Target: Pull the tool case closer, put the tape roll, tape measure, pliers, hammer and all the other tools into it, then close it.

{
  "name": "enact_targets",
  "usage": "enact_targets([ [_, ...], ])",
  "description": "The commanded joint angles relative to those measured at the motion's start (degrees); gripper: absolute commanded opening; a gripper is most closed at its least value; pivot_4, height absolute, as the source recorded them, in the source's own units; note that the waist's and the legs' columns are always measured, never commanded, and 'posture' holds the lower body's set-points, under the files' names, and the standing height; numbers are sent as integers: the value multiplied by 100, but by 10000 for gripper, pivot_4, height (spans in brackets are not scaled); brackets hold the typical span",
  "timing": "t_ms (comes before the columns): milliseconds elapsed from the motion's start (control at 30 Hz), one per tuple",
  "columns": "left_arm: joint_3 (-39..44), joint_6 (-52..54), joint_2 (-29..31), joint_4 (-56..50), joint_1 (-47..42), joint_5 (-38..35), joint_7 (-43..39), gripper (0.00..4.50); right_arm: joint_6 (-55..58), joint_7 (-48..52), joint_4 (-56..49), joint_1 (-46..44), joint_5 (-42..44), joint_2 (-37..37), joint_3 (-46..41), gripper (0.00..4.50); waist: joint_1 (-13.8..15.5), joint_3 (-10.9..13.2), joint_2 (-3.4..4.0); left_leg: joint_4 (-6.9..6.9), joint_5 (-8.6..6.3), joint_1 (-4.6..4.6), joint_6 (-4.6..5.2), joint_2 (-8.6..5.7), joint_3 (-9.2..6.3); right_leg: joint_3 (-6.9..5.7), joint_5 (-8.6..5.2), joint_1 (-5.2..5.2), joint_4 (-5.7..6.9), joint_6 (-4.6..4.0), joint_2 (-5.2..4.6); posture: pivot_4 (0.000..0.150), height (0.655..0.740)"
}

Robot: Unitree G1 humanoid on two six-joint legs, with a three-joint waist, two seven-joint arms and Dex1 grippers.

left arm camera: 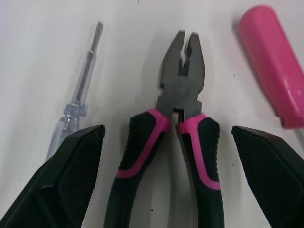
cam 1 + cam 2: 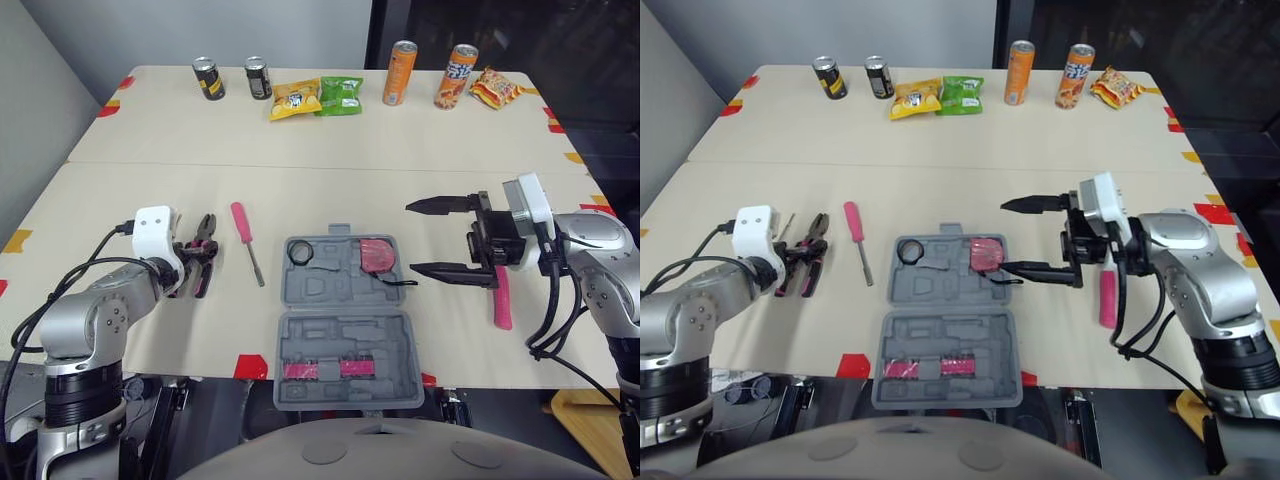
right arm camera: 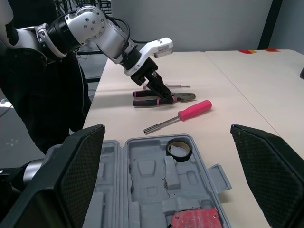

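The grey tool case [image 2: 390, 345] lies open at the table's near middle. In its far half sit the black tape roll [image 2: 301, 252] and a red tape measure [image 2: 377, 254]. Pink bits [image 2: 325, 369] fill a slot in its near half. Left of the case lie the pink screwdriver [image 2: 245, 238] and the black-and-pink pliers [image 1: 183, 118]. My left gripper [image 1: 167, 130] is open, one finger on each side of the pliers' handles. My right gripper [image 2: 412, 238] hangs open just right of the case. The hammer's pink handle [image 2: 502, 300] lies under it, its head hidden.
A thin clear-handled screwdriver [image 1: 78, 99] lies beside the pliers. Along the far edge stand two dark cans [image 2: 208, 78], two orange cans [image 2: 400, 72] and several snack bags [image 2: 318, 97]. Red tape [image 2: 251, 368] marks the near table edge.
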Motion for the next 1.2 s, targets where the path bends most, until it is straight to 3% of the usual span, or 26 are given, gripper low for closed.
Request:
enact_targets([
  [33,-5,162,-80,-19,-57,164,38,39893,-32,-8,-131,43,41,7,-113,45000,8,0,0,2,0,-2,1,0,0,0,0,-1,2,0,-1,1500,7400],
  [167,-39,159,-178,34,-63,277,-31,25737,-53,-9,-144,104,26,6,-126,45000,37,-2,4,5,0,-2,4,0,-2,-2,0,-1,5,0,-3,1500,7400],
  [200,-42,121,-182,57,-68,310,-67,24348,-57,-14,-149,124,24,9,-126,45000,39,-3,5,5,0,-2,4,0,-2,-2,0,-1,5,0,-3,1500,7400],
  [500,10,-202,-68,54,56,478,-533,24322,-110,-11,-105,198,-22,37,-111,45000,67,-5,9,5,0,-1,7,0,-3,-4,0,-2,9,0,-3,1500,7400],
  [800,-79,-721,645,-170,423,485,-1607,24318,-134,-24,-89,247,-91,115,-69,45000,56,-5,8,4,0,-10,7,0,-3,-4,0,-21,8,0,-3,1500,7400],
  [1000,-199,-1990,1465,-37,853,573,-3058,24315,-53,-49,-149,229,-96,111,-46,45000,65,-1,9,1,-1,-12,8,0,-2,-4,0,-23,2,0,-3,1500,7400],
  [1200,225,-3154,2455,334,1114,52,-5508,24313,272,-439,-499,124,-53,146,53,45000,60,7,7,-18,-1,-9,8,0,0,-4,0,-25,-6,0,-2,1500,7400],
])
